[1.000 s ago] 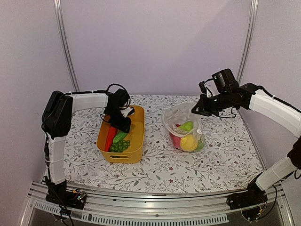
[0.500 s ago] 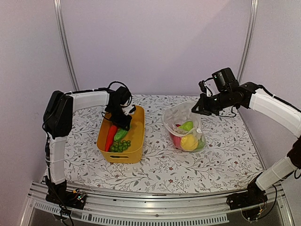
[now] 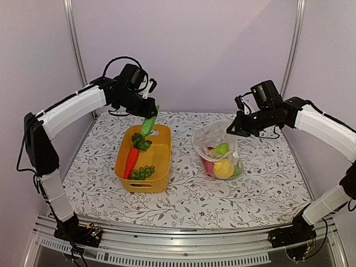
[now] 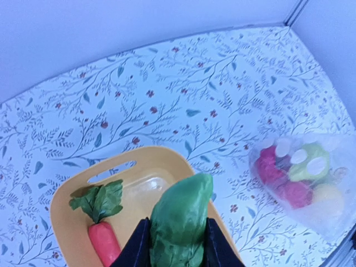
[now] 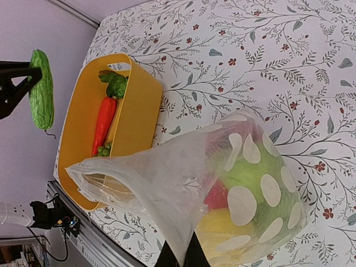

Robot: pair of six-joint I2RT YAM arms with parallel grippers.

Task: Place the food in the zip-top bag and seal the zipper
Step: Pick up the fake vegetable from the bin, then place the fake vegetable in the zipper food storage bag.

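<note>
My left gripper (image 3: 146, 114) is shut on the green cucumber (image 3: 148, 124) and holds it in the air above the far end of the yellow tub (image 3: 162, 167); the left wrist view shows the cucumber (image 4: 178, 217) clamped between both fingers. The orange-red carrot (image 3: 131, 158) and the green bumpy cluster (image 3: 142, 172) lie in the tub. My right gripper (image 3: 230, 131) is shut on the mouth edge of the dotted zip-top bag (image 3: 214, 143) and holds it up, mouth open toward the tub. The bag (image 5: 183, 189) holds yellow, red and green pieces.
The floral tablecloth (image 3: 189, 200) covers the table. Metal frame posts (image 3: 77, 55) stand at the back corners. The tub also shows in the right wrist view (image 5: 139, 111), left of the bag.
My left gripper has risen out of the tub with the cucumber in it, from down among the food to well above the tub's far end. The right arm and bag have not moved.
</note>
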